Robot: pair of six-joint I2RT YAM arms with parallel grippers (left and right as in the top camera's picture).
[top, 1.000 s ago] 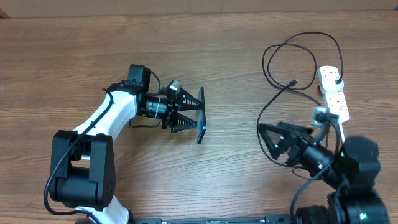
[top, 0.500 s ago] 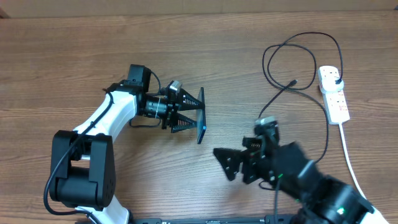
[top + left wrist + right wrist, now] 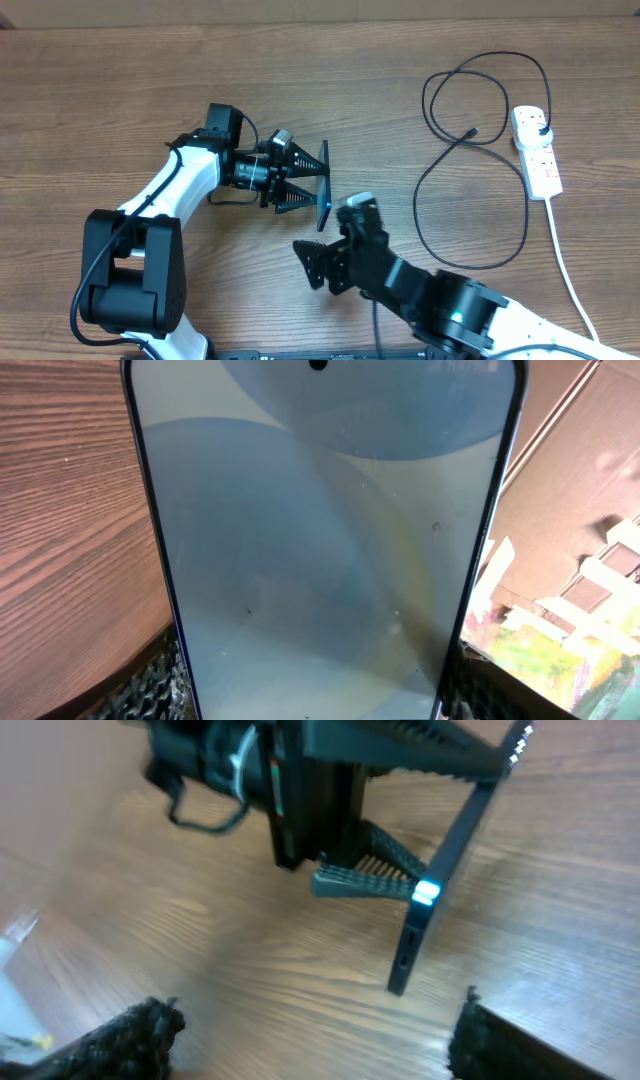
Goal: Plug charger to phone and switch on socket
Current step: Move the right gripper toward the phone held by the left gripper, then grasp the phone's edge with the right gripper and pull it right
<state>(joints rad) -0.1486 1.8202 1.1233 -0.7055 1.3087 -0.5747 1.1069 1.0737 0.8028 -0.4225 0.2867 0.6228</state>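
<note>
My left gripper (image 3: pixel 300 183) is shut on the phone (image 3: pixel 324 186) and holds it on edge above the table's middle. The phone's pale blue screen (image 3: pixel 320 530) fills the left wrist view. In the right wrist view the phone (image 3: pixel 440 885) shows edge-on with a port at its lower end. My right gripper (image 3: pixel 318 265) is open and empty, just below and in front of the phone. The charger cable (image 3: pixel 470 150) lies looped at the right, its connector tip (image 3: pixel 471 133) loose on the table and its plug (image 3: pixel 541 128) in the socket (image 3: pixel 535 152), a white power strip.
The power strip's thick white cord (image 3: pixel 565 270) runs down the right side toward the front edge. Bare wooden table (image 3: pixel 120 90) spreads to the left and far side.
My right arm has swung left from beside the power strip to just below the phone. The left arm and the phone have not moved.
</note>
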